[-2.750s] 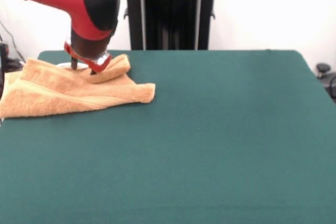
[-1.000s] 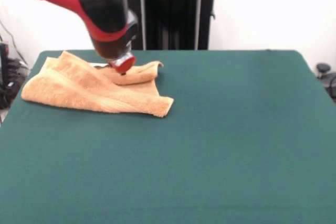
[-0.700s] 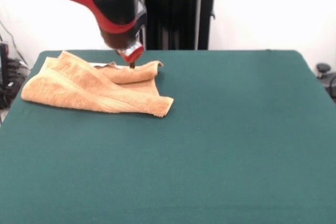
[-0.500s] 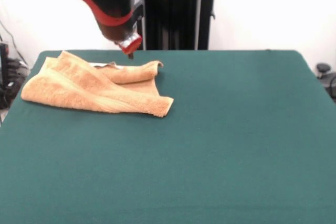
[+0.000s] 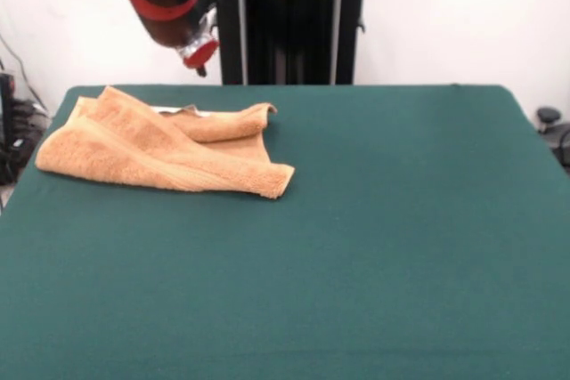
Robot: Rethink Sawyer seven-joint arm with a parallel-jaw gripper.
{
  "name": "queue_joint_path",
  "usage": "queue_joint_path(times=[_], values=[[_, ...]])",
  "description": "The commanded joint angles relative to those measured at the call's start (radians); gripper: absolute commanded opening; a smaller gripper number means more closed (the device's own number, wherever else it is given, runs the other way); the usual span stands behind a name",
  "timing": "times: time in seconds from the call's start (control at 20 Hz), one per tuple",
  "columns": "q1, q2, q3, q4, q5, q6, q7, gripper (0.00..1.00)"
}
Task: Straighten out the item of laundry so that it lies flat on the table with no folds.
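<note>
Towel: orange-tan terry towel (image 5: 156, 150) lies bunched on the green desk (image 5: 374, 246), toward ten o'clock in the front view, near the far left corner and wholly on the felt

Folds: one rolled flap doubles back along the far edge toward one o'clock of the heap; a thick ridge runs along the near edge to a pointed corner at four o'clock; the cloth is plainly layered, not one flat sheet

Hand: red-tipped hand (image 5: 199, 52) hangs in the air above the desk's far edge, at about twelve o'clock from the towel, clear of the cloth and carrying nothing; whether its fingers are parted or together cannot be told from this angle

Change: moments ago the hand sat low at the rolled flap; it has since let the cloth go and climbed up and away, while the towel has kept the same shape and place for the last second; earlier still the heap lay farther left, partly past the desk's edge, so it has been dragged inward

Meaning: the pull brought the towel onto the desk but did not open it; the job looks well short of done

Next: judged likely to need a fresh grasp at the four o'clock corner or the rolled flap, drawn outward
</note>
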Motion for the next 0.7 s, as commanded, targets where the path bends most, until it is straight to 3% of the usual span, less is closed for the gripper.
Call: queue_joint_path(times=[0.05, 0.4, 0.7], values=[[0.007, 0.094, 0.081, -0.056, -0.071, -0.025, -0.043, 1.00], [0.015, 0.107, 0.081, -0.113, -0.117, -0.041, -0.020, 1.00], [-0.003, 0.163, 0.109, -0.230, -0.144, 0.023, -0.073, 1.00]])
